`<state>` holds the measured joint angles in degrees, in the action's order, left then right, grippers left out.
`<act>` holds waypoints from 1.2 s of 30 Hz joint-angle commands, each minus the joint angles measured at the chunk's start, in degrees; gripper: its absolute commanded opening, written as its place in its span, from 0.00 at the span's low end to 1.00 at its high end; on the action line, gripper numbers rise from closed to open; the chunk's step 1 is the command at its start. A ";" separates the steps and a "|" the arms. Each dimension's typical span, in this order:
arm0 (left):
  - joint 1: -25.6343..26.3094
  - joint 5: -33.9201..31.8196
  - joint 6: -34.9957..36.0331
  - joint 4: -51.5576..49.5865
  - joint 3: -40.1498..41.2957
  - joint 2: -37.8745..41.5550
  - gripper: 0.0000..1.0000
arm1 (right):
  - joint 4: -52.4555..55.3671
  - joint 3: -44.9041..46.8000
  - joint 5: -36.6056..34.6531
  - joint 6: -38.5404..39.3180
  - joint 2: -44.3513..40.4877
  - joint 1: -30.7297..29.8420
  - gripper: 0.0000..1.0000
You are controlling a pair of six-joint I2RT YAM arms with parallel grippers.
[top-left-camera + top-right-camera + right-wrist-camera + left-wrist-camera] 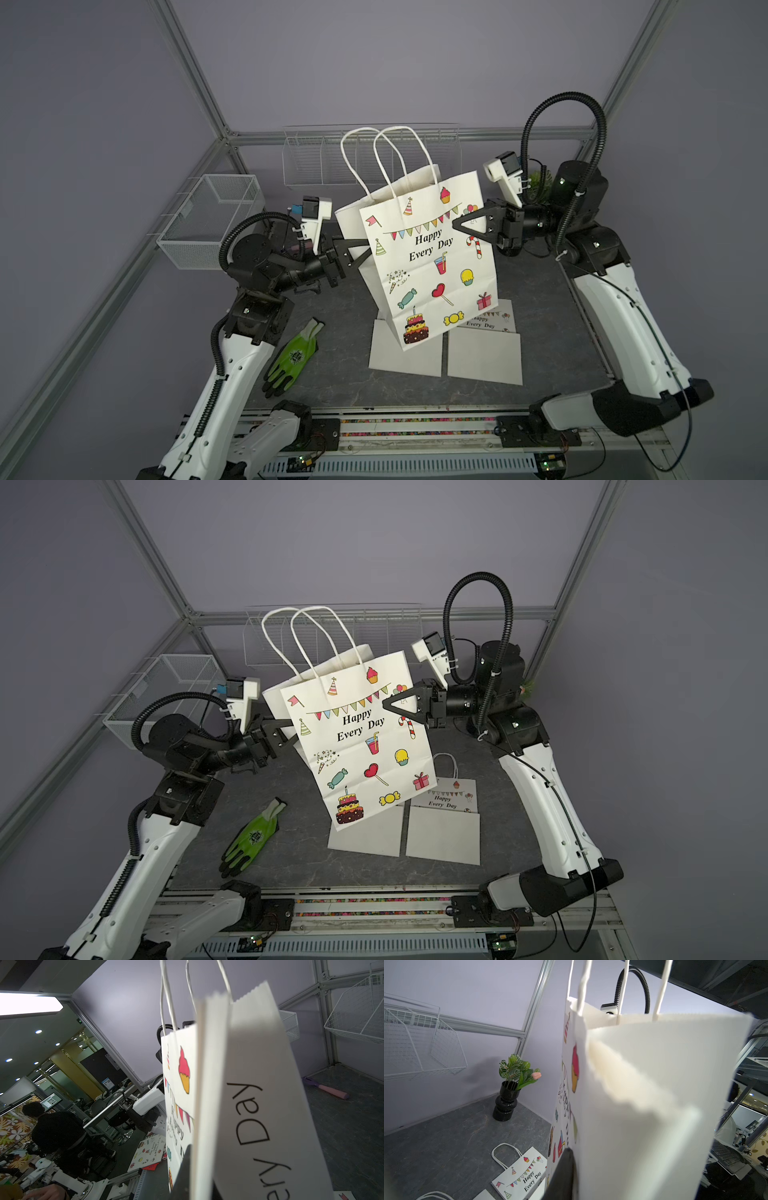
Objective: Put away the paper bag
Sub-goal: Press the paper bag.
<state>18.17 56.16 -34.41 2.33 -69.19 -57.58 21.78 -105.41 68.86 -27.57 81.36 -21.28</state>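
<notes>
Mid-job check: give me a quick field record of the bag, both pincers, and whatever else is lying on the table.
paper bag: open, handles up, tilted, held between the two pincers
right pincer: shut on the bag's side edge, near the top
left pincer: at the opposite side edge; tips hidden by the bag, grip unclear
folded bags: flat on the table, partly under the tilted bag's bottom corner
green glove: flat on the table beside the left arm
mesh basket: hung on the frame rail behind the left arm
</notes>
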 commanded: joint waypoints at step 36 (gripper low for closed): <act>0.95 2.58 6.82 -9.36 2.29 3.69 0.43 | -25.21 2.92 3.95 -20.80 -2.13 0.48 0.07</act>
<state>18.83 58.89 -28.97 -5.85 -65.04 -54.52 -2.42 -102.41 71.68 -48.03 80.77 -20.71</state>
